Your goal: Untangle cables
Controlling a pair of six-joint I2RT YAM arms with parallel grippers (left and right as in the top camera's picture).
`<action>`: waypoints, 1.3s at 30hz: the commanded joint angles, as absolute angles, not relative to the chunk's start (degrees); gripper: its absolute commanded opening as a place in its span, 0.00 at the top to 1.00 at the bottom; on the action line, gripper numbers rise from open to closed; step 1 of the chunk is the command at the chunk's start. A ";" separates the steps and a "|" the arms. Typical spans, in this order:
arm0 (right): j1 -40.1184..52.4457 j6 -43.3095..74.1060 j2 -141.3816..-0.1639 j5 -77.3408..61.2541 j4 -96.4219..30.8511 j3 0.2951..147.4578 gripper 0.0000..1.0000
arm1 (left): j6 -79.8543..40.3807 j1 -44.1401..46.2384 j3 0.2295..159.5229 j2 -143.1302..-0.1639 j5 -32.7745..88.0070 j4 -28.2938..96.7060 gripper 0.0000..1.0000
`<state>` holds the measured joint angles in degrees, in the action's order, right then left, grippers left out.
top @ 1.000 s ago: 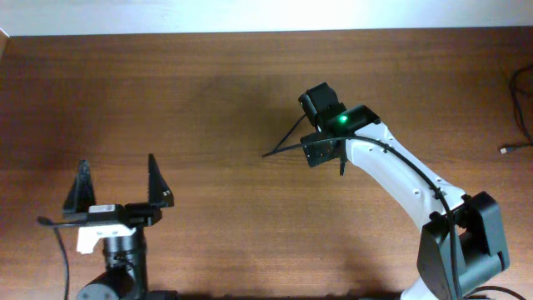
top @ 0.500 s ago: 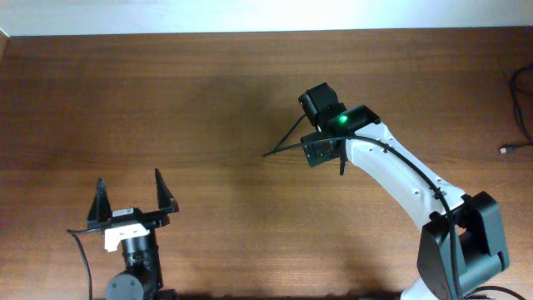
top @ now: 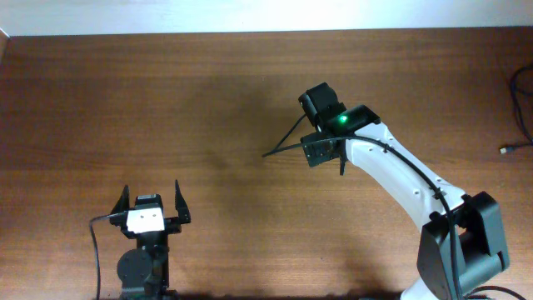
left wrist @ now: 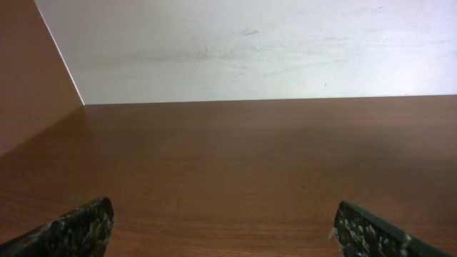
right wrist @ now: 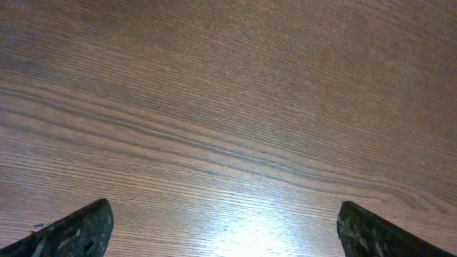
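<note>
A thin black cable (top: 522, 100) with a small plug end (top: 505, 150) lies at the table's far right edge in the overhead view, partly cut off by the frame. No tangle shows. My right gripper (top: 281, 143) is open and empty over bare wood at mid-table, far left of that cable. The right wrist view shows its jaws (right wrist: 225, 207) wide apart above wood grain only. My left gripper (top: 151, 200) is open and empty near the front left edge. Its jaws (left wrist: 223, 208) face the bare table and the back wall.
The brown wooden table (top: 166, 100) fills the overhead view. A white wall (left wrist: 250, 50) runs along its back edge. The right arm's white links (top: 400, 183) reach from the base at front right. A brown side panel (left wrist: 28, 78) stands at the left.
My left gripper has come down closer to the table, still open. The right arm and the cable have not moved.
</note>
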<state>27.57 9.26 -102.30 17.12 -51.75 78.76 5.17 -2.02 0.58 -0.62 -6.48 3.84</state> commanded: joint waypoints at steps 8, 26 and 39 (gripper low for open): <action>27.64 9.96 -102.39 17.78 -51.57 78.85 0.01 | 6.13 -1.80 0.49 -0.30 -7.29 4.14 0.01; 4.95 -1.32 -40.64 10.39 -2.52 39.40 0.01 | 6.13 -1.80 0.49 -0.30 -7.29 4.14 0.01; -9.02 -1.06 -0.19 -5.19 6.11 1.50 0.01 | 6.13 -1.80 0.49 -0.30 -7.31 4.14 0.01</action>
